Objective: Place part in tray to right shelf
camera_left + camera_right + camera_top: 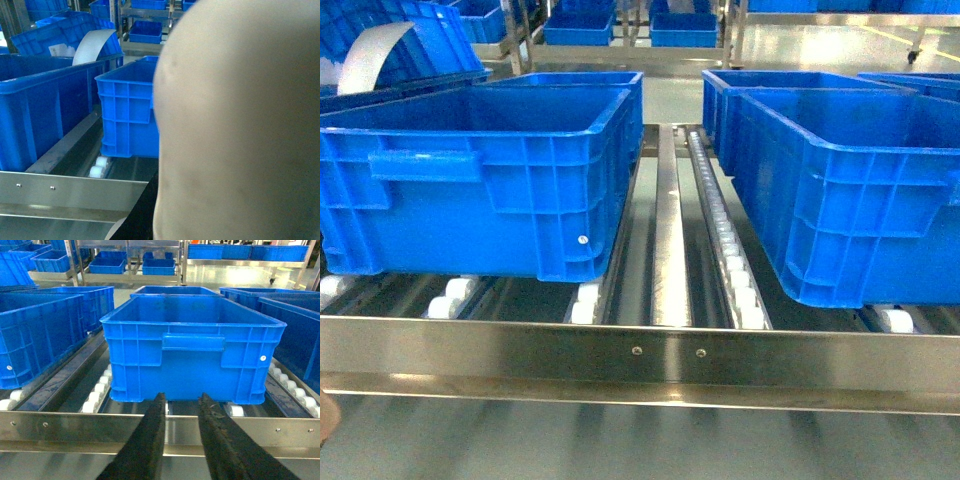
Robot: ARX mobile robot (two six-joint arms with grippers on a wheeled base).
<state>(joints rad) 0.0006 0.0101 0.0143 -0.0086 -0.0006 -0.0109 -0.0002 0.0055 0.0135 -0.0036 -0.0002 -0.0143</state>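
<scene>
Beige glossy plastic, the part (240, 125), filled my left view; it looked light, stiff, slippery. My right gripper (181, 402) was spread, empty; left grip untellable.

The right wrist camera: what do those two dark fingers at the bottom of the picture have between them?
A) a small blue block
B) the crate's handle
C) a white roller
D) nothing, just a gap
D: the right gripper stands open with an empty gap between its fingers, pointing at the blue crate beyond the steel front rail.
</scene>
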